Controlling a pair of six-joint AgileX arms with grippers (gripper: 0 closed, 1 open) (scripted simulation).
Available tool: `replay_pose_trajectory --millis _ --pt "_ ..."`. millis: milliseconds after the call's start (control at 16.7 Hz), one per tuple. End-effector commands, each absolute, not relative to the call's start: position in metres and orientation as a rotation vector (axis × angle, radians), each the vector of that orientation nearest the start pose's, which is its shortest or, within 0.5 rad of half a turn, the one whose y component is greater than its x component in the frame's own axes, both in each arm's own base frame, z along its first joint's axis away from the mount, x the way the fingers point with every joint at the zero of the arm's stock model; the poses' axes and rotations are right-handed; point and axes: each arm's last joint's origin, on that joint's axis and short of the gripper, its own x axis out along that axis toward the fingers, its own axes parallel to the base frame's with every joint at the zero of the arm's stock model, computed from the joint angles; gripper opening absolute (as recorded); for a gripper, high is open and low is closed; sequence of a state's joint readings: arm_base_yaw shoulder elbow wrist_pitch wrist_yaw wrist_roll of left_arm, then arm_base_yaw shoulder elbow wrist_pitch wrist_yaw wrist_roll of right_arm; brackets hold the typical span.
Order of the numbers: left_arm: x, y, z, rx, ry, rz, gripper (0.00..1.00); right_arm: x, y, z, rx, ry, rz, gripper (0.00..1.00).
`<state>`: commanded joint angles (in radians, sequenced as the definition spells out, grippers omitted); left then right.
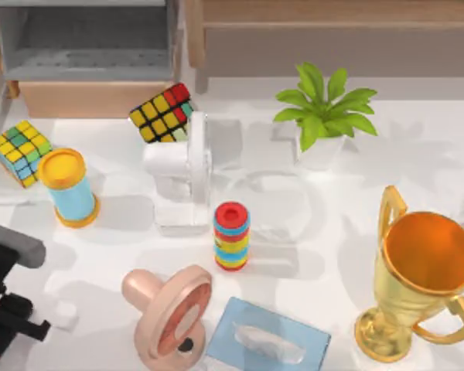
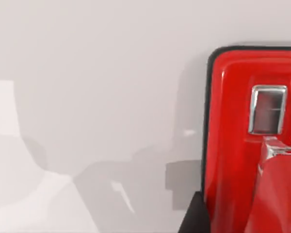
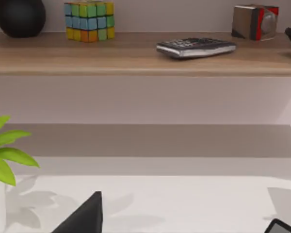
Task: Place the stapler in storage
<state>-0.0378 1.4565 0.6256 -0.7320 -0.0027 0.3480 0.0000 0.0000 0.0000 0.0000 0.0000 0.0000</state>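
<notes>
Left hand (image 1: pixel 4 328) is hovering directly over the stapler (image 2: pixel 252 141), grip state undeterminable; storage (image 1: pixel 85 46), far ahead, is awaiting delivery.

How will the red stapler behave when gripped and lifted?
The stapler, by the left gripper at the table's left edge, looks glossy, so it may slip. Its hard shell seems rigid. Its flat, long body would likely slide, not roll.

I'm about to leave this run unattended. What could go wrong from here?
The stapler sits at the top view's lower left by the left tool; a poor grip could push it away. The route to the storage passes the yellow-lidded can and cube, which might be struck.
</notes>
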Motion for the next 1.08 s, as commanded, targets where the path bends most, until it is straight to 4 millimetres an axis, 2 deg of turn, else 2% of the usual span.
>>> replay_pose_trajectory --millis 360,720,900,1080 --pt "0.204 -0.007 0.147 0.306 1.550 -0.302 0.00 0.106 -0.001 0.160 0.000 0.000 0.000 1.00" --pt "0.206 -0.007 0.150 0.307 1.538 -0.299 0.00 0.106 -0.001 0.160 0.000 0.000 0.000 1.00" --pt "0.220 -0.006 0.171 0.304 1.460 -0.277 0.00 0.106 -0.001 0.160 0.000 0.000 0.000 1.00" --pt "0.248 -0.004 0.202 0.294 1.373 -0.250 0.00 0.106 -0.001 0.160 0.000 0.000 0.000 1.00"
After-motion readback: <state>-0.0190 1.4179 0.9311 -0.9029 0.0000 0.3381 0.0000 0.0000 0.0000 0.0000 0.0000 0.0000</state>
